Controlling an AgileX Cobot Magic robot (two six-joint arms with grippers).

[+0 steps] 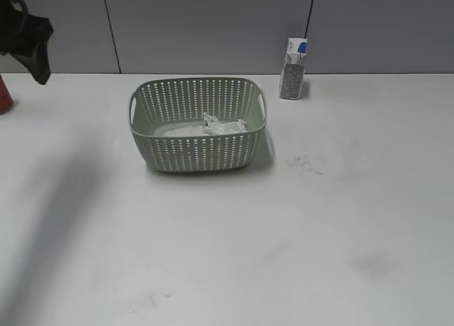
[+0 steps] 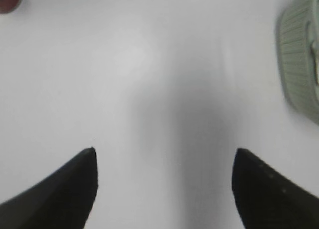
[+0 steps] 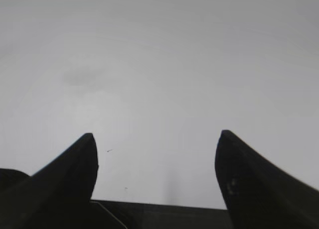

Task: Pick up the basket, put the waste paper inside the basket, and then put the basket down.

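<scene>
The pale sage-green basket stands on the white table at centre back, with crumpled white waste paper lying inside it. Its side also shows at the right edge of the left wrist view. My left gripper is open and empty, high above the table to the left of the basket; its arm shows at the top left of the exterior view. My right gripper is open and empty over bare table and does not show in the exterior view.
An upright white-grey carton with a blue mark stands behind the basket to its right. A red object sits at the far left edge, also in the left wrist view. A grey panelled wall backs the table.
</scene>
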